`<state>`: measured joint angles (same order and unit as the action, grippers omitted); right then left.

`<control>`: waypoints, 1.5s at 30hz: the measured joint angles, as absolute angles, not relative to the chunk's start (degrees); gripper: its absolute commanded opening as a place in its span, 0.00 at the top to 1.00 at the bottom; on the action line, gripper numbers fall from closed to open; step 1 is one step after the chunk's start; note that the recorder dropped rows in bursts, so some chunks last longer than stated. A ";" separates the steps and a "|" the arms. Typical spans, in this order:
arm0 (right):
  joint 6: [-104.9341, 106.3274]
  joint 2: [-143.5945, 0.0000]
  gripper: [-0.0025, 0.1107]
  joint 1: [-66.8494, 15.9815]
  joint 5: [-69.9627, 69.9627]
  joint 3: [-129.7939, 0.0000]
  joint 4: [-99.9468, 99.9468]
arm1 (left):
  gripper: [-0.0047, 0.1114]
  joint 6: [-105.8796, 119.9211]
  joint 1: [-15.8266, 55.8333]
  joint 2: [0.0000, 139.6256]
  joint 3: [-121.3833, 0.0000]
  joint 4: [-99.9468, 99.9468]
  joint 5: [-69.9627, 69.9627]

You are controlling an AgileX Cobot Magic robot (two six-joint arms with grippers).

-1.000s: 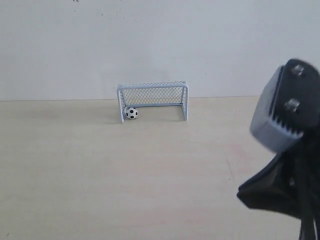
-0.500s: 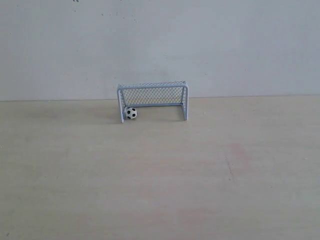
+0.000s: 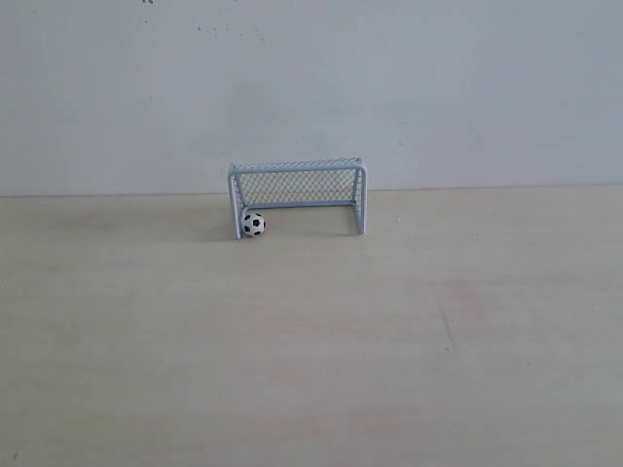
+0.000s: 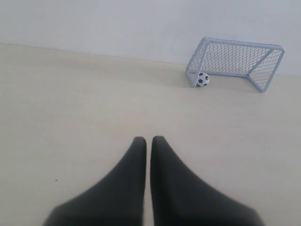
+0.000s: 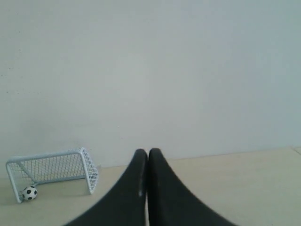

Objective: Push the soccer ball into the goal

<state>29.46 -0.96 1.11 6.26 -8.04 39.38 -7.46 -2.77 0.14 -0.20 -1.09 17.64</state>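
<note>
Exterior view: shows no arm, only the goal [image 3: 297,167] at 12 o'clock, far across the counter [image 3: 311,350], long axis running 9 to 3 o'clock, mouth facing 6. Places the ball [image 3: 254,225] at the foot of the 9 o'clock post, touching or just beside, in the mouth. Cannot tell whether wholly over the line.

Left wrist view: finds the left pincer [image 4: 148,140] closed, tips parted by a mere sliver, gripping nothing, low over bare counter. With 12 o'clock taken along the tips' pointing line, puts the ball [image 4: 202,79] near 1 o'clock, well apart, just inside the nearer post.

Right wrist view: finds the right pincer [image 5: 144,151] pressed shut too, empty, with mostly wall [image 5: 188,70] behind. Puts the ball [image 5: 29,192] out toward 8 o'clock and lower, well apart, by the post farther from this pincer.

Judged from this: left arm likely nearer and better lined up. Would call for any finishing nudge to run toward 12 o'clock in the exterior view, a touch toward 3 to clear the post. Round ball, so no long axis to mind, but apt to glance off the post and roll out.

No brand, label or readable writing anywhere.
</note>
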 measured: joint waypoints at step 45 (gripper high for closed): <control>3.68 -0.29 0.98 -12.55 8.70 -0.23 3.17 | 0.92 -7.46 -2.77 0.14 -0.20 -1.09 17.64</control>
